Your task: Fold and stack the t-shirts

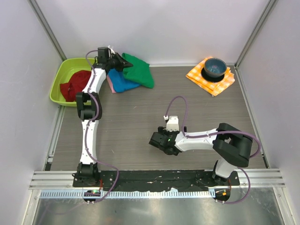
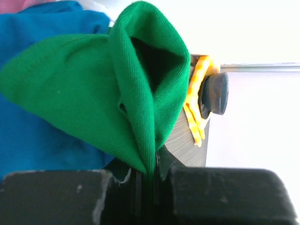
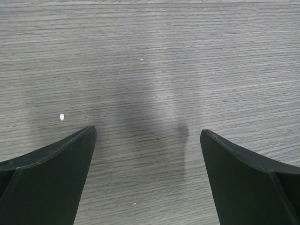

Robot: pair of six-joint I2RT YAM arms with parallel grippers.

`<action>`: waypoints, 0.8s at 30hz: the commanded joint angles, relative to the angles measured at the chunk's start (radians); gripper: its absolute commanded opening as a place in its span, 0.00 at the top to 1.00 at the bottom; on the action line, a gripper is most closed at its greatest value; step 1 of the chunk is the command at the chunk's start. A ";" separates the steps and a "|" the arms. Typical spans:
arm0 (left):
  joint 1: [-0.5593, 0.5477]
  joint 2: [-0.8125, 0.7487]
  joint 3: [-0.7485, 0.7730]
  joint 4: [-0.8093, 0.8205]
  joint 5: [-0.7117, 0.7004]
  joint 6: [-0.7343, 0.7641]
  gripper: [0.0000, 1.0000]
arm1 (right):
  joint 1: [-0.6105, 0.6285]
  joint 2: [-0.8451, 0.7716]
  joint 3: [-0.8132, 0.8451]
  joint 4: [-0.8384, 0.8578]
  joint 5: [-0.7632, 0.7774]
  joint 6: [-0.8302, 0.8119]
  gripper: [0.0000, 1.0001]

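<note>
A bright green t-shirt [image 1: 138, 70] hangs from my left gripper above the back of the table, partly over a blue t-shirt [image 1: 121, 82]. A pink t-shirt's edge [image 1: 110, 84] peeks out under the blue one. My left gripper [image 1: 120, 62] is shut on a fold of the green t-shirt [image 2: 93, 103], and the cloth runs down between its jaws [image 2: 152, 171]. The blue t-shirt [image 2: 33, 136] fills the left of the left wrist view. My right gripper [image 1: 157, 140] hovers open over bare table near the middle, nothing between its fingertips [image 3: 147, 133].
A lime-green bin [image 1: 57, 82] at the back left holds a red cloth [image 1: 74, 87]. An orange-and-white checked cloth [image 1: 211, 80] with a dark bowl [image 1: 214, 67] on it lies at the back right. Walls enclose the table on three sides.
</note>
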 commanded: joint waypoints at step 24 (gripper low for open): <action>0.140 -0.482 -0.705 0.547 -0.225 -0.125 1.00 | 0.056 0.037 0.008 0.037 0.013 -0.004 0.01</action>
